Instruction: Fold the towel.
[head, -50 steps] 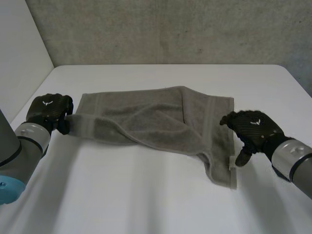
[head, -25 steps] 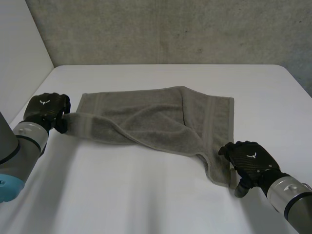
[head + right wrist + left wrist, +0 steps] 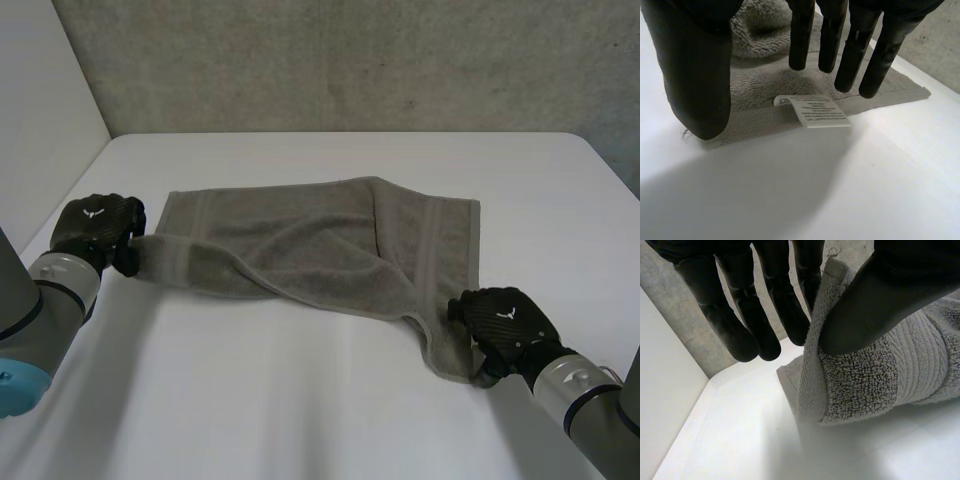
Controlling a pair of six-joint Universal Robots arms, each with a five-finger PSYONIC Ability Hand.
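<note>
On the left side, the left hand [image 3: 95,228] pinches a corner of the fuzzy grey towel [image 3: 310,240] between thumb and finger. The right hand [image 3: 505,322] has straight, spread fingers over the near right corner, by a white tag [image 3: 815,111]. The rumpled towel lies on the smooth white bench [image 3: 300,400], with bare room all around.

The left robot hand [image 3: 95,225] and right robot hand [image 3: 505,320] are finished black, each stamped with a white emblem; the arms [image 3: 40,300] are grey.
</note>
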